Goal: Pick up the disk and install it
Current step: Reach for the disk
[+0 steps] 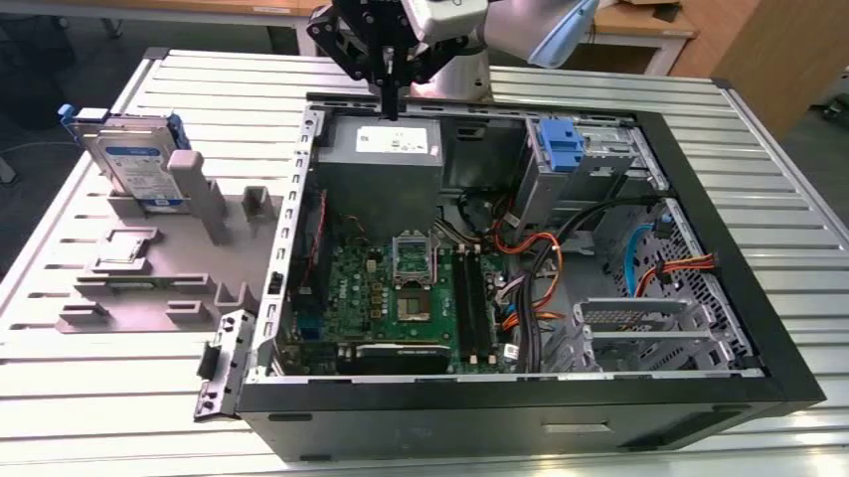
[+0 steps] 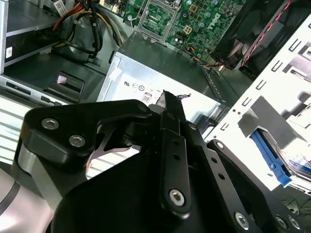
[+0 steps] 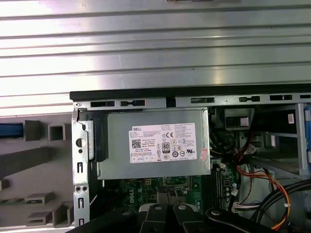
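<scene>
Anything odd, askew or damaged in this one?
Nothing stands out. The disk stands on edge in the grey holder at the exterior view's left, apart from the gripper, which hangs shut and empty over the power supply at the rim of the open computer case.

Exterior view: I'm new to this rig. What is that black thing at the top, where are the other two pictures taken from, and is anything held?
The black thing is the robot arm's gripper, shut and empty, above the grey metal box with a white sticker inside the open black computer case. Both wrist views come from cameras riding on the arm, looking past the gripper at that box. The disk, a silver-grey drive in a blue carrier, stands upright in a grey holder on the ribbed metal table, at the exterior view's left.
</scene>
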Controlling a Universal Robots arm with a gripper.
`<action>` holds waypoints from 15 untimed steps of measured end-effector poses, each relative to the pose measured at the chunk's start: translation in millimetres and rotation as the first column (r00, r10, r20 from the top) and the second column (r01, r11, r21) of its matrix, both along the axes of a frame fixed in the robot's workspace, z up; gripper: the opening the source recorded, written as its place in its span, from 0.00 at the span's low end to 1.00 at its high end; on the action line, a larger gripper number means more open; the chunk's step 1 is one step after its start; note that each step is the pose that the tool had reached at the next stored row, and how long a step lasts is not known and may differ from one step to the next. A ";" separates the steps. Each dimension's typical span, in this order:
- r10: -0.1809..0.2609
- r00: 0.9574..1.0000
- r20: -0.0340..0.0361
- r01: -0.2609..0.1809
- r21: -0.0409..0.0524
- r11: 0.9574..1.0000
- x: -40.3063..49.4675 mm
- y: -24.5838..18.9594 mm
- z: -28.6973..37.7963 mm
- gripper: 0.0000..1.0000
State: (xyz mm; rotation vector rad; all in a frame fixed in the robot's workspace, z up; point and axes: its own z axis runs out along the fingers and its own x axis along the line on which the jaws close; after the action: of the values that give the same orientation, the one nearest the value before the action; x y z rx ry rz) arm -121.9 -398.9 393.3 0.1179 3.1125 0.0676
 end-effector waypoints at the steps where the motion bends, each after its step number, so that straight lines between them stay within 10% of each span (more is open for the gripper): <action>1: 0.000 1.000 0.000 0.000 0.000 1.000 0.0 0.0 0.0 0.10; 15: 0.000 1.000 0.000 0.000 0.000 1.000 -10.8 0.0 -0.2 0.10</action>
State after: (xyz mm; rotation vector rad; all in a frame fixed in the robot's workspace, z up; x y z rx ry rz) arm -132.8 -398.9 393.1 0.1180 3.1125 0.0675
